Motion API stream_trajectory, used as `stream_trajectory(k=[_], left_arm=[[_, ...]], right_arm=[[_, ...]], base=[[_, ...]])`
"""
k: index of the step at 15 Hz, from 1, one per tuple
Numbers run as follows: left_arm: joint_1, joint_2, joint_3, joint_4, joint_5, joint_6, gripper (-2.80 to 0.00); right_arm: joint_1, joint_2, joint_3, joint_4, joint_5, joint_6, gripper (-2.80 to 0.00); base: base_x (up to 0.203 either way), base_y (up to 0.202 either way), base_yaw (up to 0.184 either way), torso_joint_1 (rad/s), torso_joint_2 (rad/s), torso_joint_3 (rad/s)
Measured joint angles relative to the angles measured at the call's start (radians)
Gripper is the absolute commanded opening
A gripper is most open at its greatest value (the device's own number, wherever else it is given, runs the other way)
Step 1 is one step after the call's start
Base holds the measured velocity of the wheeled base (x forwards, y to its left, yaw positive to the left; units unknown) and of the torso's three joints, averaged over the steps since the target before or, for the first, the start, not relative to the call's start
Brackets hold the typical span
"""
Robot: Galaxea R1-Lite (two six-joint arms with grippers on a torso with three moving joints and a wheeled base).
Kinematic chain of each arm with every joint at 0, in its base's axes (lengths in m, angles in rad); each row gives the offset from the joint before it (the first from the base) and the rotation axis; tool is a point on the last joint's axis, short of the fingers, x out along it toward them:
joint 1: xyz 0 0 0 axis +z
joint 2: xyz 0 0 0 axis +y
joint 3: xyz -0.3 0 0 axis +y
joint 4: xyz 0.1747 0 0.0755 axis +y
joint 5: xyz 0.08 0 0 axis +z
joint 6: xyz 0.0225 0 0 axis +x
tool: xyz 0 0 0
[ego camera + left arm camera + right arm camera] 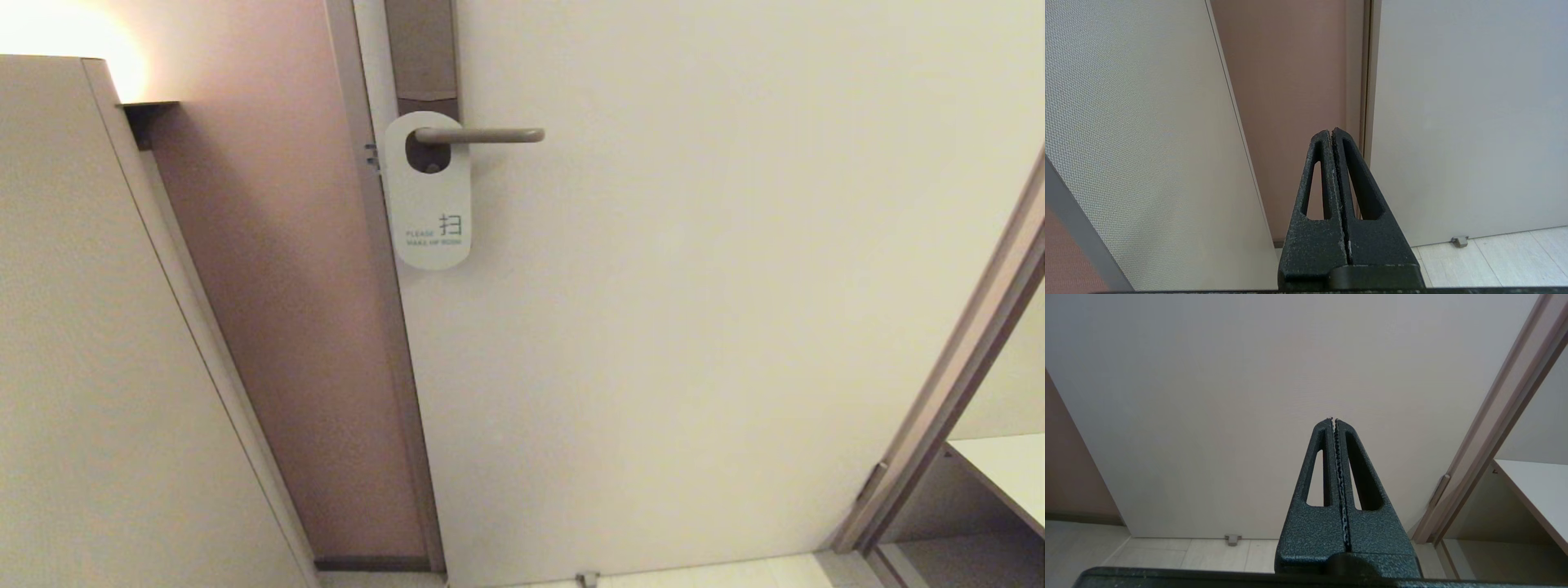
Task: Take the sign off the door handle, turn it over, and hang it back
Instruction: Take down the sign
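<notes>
The sign hangs by its oval hole on the door handle, white side with teal text facing me, high on the door in the head view. The handle is a slim beige-grey lever on a tall brown backplate. Neither gripper shows in the head view. My left gripper is shut and empty, low down, pointing at the door edge and the brown wall. My right gripper is shut and empty, low down, pointing at the bare door face. The sign and handle are out of both wrist views.
A beige cabinet panel stands at the left, with a brown wall strip between it and the door. The door frame and a white shelf are at the right. A small door stop sits on the floor.
</notes>
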Motion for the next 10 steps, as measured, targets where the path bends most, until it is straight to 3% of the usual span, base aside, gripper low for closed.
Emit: stream_trajectory(k=[10], left_arm=[[-0.001, 0.000, 0.000, 0.000, 0.000, 0.000, -2.80]], right_arm=[[0.000, 0.000, 0.000, 0.000, 0.000, 0.000, -2.80]], base=[[0.000, 0.000, 0.000, 0.000, 0.00, 0.000]])
